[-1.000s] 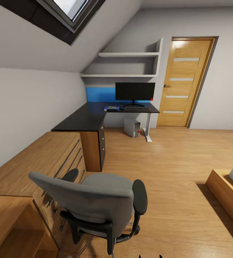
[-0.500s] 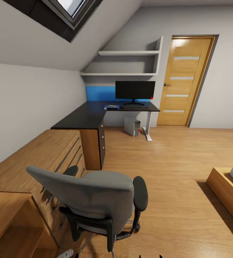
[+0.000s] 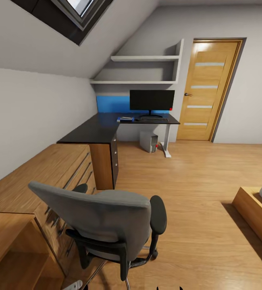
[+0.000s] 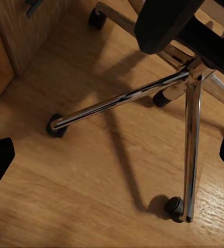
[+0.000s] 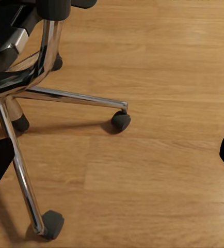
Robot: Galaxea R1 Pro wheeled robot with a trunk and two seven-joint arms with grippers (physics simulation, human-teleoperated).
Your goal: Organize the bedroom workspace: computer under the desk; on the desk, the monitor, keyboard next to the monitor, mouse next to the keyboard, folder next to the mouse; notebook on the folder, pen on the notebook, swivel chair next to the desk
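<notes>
From the head camera I see the swivel chair (image 3: 107, 225) near, the desk (image 3: 119, 123) far. My left gripper (image 4: 112, 155) and right gripper (image 5: 112, 160), both wide apart and empty, hang over its chrome base (image 4: 143, 95).

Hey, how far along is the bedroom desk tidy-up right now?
Looks done: the monitor stands on the desk, keyboard in front of it, the computer beneath, and the blue folder lies beside the keyboard. Mouse, notebook and pen are too small to tell. In hand: nothing gripped. Left: the swivel chair sits far from the desk.
</notes>
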